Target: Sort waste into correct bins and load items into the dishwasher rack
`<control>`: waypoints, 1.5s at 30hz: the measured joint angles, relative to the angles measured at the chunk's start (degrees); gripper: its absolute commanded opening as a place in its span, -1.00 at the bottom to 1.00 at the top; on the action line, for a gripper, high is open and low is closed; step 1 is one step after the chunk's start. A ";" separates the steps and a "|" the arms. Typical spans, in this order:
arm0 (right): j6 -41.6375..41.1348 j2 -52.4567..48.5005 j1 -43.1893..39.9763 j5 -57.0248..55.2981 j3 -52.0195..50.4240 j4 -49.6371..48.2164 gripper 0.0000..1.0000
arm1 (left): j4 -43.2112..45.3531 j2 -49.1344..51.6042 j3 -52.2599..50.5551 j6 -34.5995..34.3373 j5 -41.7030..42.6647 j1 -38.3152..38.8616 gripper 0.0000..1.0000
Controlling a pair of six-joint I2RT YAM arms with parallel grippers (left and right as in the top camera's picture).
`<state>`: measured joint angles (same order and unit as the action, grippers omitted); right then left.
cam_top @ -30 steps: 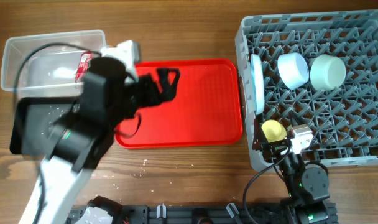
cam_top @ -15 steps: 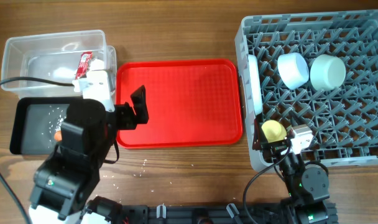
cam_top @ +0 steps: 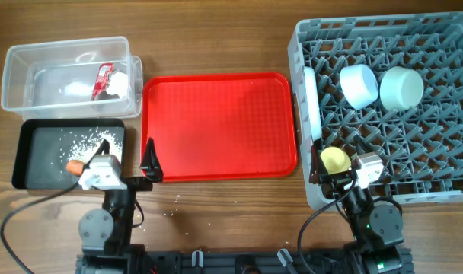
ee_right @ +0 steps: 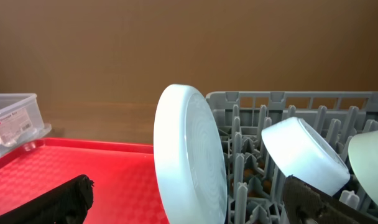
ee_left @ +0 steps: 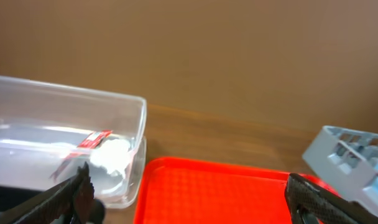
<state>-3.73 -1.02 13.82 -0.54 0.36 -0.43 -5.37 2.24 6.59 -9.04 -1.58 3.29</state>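
Dishwasher rack [cam_top: 429, 152] loaded, just ahead of right pincer [ee_right: 189, 202], wide open, empty. Black bin [cam_top: 41, 164] left of left pincer [ee_left: 189, 208], also gaping, holding nothing; stray crumbs [cam_top: 176, 200] on desk [cam_top: 216, 30] lie to the near right of it, left arm nearer.

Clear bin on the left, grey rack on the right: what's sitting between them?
The red tray lies between the clear bin and the rack, with nothing on it; the overhead view shows this.
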 measured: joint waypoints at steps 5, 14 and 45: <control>0.02 0.02 0.00 0.02 0.00 0.02 1.00 | 0.90 -1.11 -5.81 0.00 0.02 -0.79 1.00; 0.00 0.02 0.00 0.02 0.00 0.00 1.00 | 1.14 -1.40 -5.86 0.00 0.02 -0.79 1.00; 0.00 0.02 0.00 0.02 0.00 0.00 0.99 | 1.14 -1.40 -5.86 0.00 0.02 -0.79 1.00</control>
<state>-3.73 -0.99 13.82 -0.51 0.36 -0.43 -4.23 0.84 0.73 -9.04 -1.56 2.50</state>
